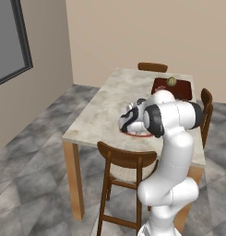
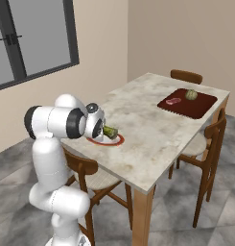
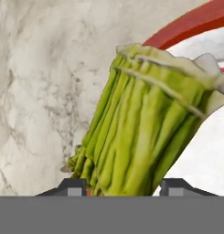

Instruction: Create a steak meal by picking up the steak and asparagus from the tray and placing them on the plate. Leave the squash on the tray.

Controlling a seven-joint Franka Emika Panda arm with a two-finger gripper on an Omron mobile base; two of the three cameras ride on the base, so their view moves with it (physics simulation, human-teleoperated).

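Asparagus transfer in hand: I see fingers clamped on the green stalk bundle above the red-rimmed white plate near the table's edge; release follows, pink steak next.

No text, label, brand or number can be read anywhere — every surface is plain

Two rear views, table shared
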